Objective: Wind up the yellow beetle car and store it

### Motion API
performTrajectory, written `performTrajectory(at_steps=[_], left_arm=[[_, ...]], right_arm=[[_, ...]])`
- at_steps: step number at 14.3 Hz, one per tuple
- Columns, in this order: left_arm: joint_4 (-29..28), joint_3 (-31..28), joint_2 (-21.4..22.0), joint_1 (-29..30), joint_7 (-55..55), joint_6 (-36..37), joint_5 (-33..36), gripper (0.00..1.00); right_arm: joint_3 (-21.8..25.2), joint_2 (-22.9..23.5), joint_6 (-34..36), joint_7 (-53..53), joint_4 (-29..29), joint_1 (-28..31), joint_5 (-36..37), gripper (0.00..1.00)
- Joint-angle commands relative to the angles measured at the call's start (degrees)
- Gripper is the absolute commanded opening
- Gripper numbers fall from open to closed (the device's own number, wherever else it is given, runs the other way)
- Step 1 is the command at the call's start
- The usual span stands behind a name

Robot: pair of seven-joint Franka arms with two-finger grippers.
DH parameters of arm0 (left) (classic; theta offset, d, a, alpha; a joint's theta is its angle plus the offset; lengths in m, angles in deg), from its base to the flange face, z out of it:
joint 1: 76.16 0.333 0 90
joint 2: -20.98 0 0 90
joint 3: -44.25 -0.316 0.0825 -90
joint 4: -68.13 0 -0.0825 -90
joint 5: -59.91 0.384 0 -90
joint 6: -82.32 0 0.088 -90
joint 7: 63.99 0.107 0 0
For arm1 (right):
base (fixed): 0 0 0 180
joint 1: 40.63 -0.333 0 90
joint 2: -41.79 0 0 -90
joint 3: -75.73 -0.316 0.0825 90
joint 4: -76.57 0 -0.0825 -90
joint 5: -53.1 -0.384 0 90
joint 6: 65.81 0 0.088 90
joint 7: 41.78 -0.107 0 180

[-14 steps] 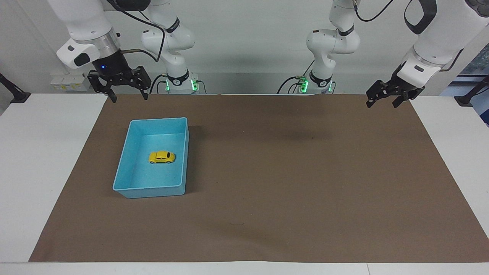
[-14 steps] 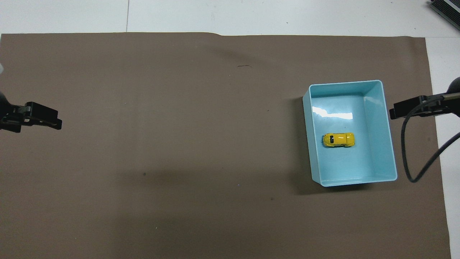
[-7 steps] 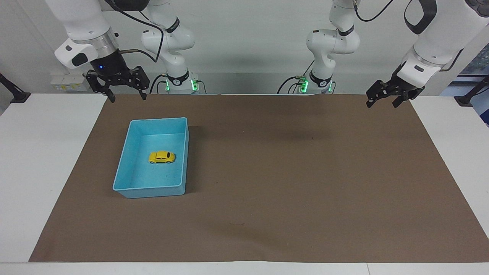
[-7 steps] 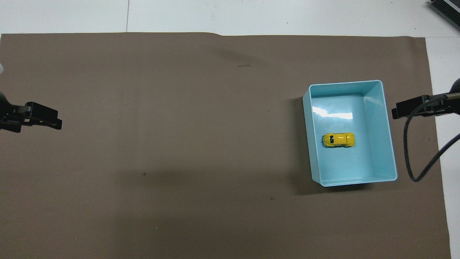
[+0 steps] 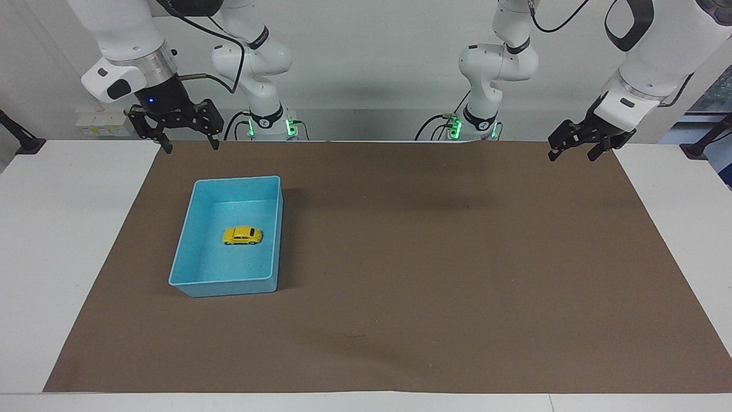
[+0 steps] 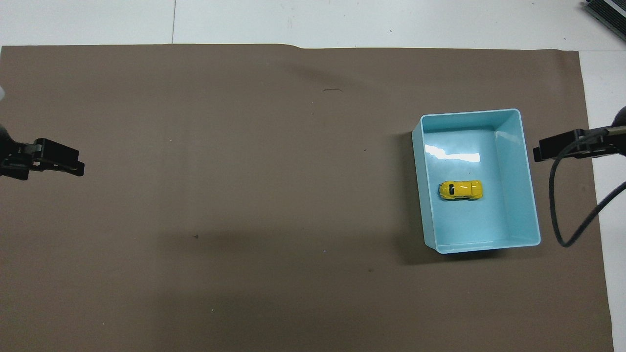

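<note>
A yellow toy car point(image 5: 242, 235) sits on its wheels near the middle of an open blue bin point(image 5: 193, 242), which stands on the brown mat point(image 5: 429, 274) toward the right arm's end of the table point(image 5: 63, 229), in the half nearer the robots. Nothing is touching the car. The right gripper point(image 5: 186, 137) hangs in the air over one side of the mat, about midway along it, its fingers spread wide and holding nothing. The left gripper point(image 5: 580, 147) waits over the mat's other side, about midway along it, its fingers also parted and empty.

With the car lying in the bin and both arms drawn back, the storing step looks done and the job appears to be at or near its close; whether the car has been wound cannot be read from here. If anything remains, it would call only for the arms to settle clear of the bin, without brushing its rim.

The mat is plain brown paper with a few small dark specks, covering most of a white tabletop. A pale wall, loose black cables and green lights at the two arm bases fill the background.
</note>
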Motion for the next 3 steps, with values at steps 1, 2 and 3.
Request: performTrajectory(at_steps=[1, 2, 3], left_arm=[[-1.2, 0.4, 1.3, 0.5, -0.4, 0.5, 0.3, 1.0], [-1.2, 0.4, 1.3, 0.4, -0.4, 0.5, 0.3, 1.0], [-1.2, 0.4, 1.3, 0.4, -0.4, 0.5, 0.3, 1.0]], right_arm=[[-0.1, -0.9, -1.3, -1.0, 1.4, 0.4, -0.8, 1.0], [-0.1, -0.9, -1.4, -1.0, 1.4, 0.4, -0.8, 1.0], [-0.1, -0.9, -1.5, -1.0, 1.4, 0.4, -0.8, 1.0]])
